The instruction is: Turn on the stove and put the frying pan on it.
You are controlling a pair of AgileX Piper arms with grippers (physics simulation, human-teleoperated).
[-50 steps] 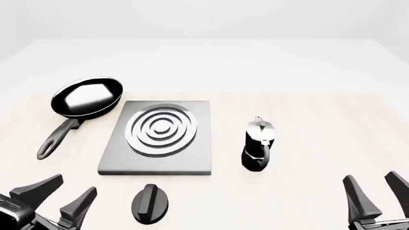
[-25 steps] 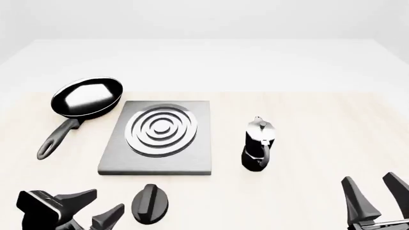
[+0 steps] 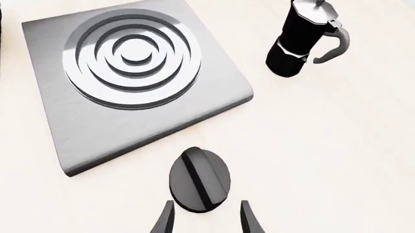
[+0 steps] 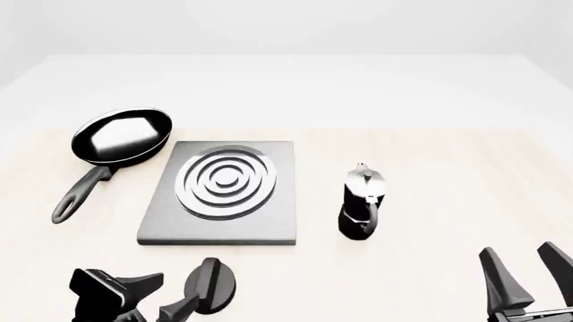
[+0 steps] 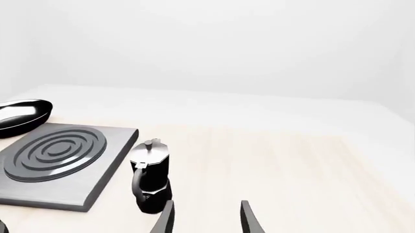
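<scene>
The grey stove slab (image 4: 219,194) with silver rings lies left of centre on the table. Its black round knob (image 4: 212,285) lies apart, just in front of the slab. The black frying pan (image 4: 121,137) sits on the table behind and left of the stove, its long handle (image 4: 80,194) pointing toward me. My left gripper (image 4: 166,296) is open, low at the knob's left. In the left wrist view its fingertips (image 3: 165,218) straddle the near edge of the knob (image 3: 199,179), with the stove (image 3: 129,73) beyond. My right gripper (image 4: 528,272) is open and empty at the front right.
A black-and-silver moka pot (image 4: 363,201) stands right of the stove. It also shows in the left wrist view (image 3: 302,41) and the right wrist view (image 5: 150,177). The right wrist view shows its gripper (image 5: 206,218), the stove (image 5: 58,160) and the pan (image 5: 23,114).
My left gripper has moved to the right along the front of the table, up to the knob. The right gripper, pan, stove and moka pot have not moved.
</scene>
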